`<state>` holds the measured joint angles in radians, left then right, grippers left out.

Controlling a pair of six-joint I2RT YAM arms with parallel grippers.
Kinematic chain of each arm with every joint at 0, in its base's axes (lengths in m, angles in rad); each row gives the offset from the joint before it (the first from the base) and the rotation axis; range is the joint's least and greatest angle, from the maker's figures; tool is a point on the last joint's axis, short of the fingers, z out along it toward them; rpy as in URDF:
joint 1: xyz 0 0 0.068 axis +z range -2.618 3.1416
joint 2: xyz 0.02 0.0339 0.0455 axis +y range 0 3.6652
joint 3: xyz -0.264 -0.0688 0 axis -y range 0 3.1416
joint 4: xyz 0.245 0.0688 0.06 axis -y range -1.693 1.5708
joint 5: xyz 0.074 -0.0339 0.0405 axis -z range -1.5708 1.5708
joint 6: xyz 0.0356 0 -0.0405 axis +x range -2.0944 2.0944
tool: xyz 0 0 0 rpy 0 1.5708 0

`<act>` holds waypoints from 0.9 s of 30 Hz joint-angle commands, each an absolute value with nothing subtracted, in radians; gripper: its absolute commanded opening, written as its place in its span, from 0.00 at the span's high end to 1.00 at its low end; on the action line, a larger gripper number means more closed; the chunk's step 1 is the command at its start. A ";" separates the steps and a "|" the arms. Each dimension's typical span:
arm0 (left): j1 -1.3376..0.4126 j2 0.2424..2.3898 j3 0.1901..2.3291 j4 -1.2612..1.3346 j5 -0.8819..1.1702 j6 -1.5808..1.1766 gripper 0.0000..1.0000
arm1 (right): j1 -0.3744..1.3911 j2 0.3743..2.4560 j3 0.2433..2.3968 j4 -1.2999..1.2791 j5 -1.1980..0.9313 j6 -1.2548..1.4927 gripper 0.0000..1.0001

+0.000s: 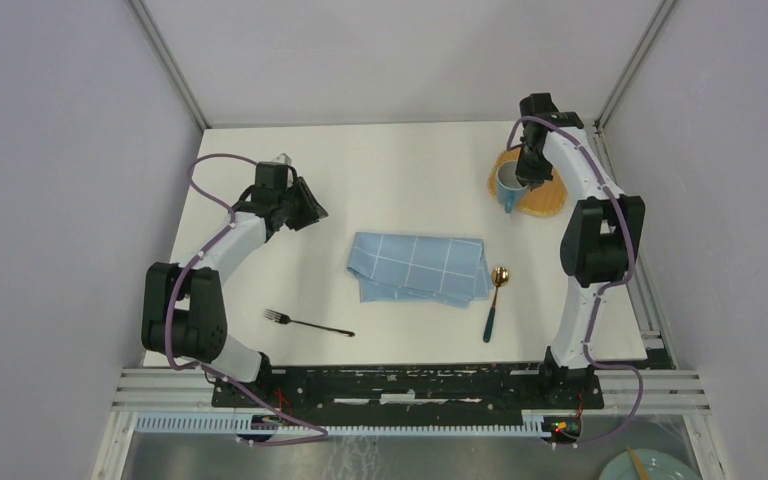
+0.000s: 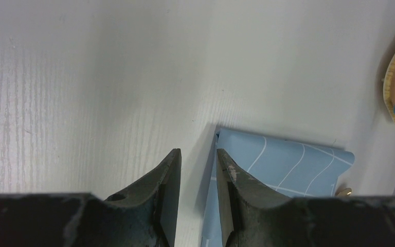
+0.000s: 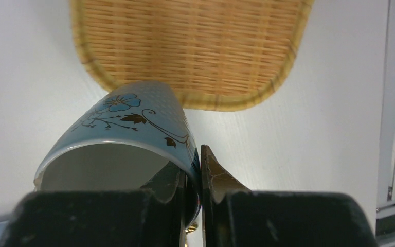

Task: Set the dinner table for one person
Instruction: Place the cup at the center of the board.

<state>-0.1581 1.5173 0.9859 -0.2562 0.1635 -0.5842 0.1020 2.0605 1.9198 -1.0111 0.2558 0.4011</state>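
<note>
Dinner table: white tabletop filling the cell floor ahead of both arm bases, bare across its far-left and centre-far parts.

On it, from the middle outward:
- blue checked cloth, folded, centre-near.
- gold spoon with a dark handle, just right of the cloth, long axis near-to-far, bowl at the cloth's right corner (touching or not, cannot tell).
- fork, near-left of the cloth and apart from it, long axis roughly left-to-right, tines to the left.
- woven tray at the far right, close to the table edge.

Right gripper: clenched on the wall of the blue floral mug, one finger inside the rim and one outside. The mug is tipped and sits over the tray's near-left edge (lifted or resting, cannot tell).

Left gripper: released, jaws apart with only tabletop between them, hovering left of centre, the cloth's corner just ahead of its fingers.

Judgement: the setting gathers round the cloth, which lies near-left of the held mug. Bare table beyond the spoon's bowl is the likely spot. The right arm is nearer to it; the left arm is nearer to the fork.
</note>
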 commanded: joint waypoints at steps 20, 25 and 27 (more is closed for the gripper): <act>-0.153 1.471 0.933 -0.156 0.235 -0.644 0.62 | -0.149 1.688 1.637 -1.036 0.327 0.422 1.00; -0.154 1.463 0.924 -0.153 0.240 -0.649 0.62 | -0.172 1.671 1.584 -1.017 0.328 0.439 1.00; -0.153 1.457 0.921 -0.153 0.238 -0.649 0.62 | -0.186 1.670 1.564 -1.007 0.329 0.444 1.00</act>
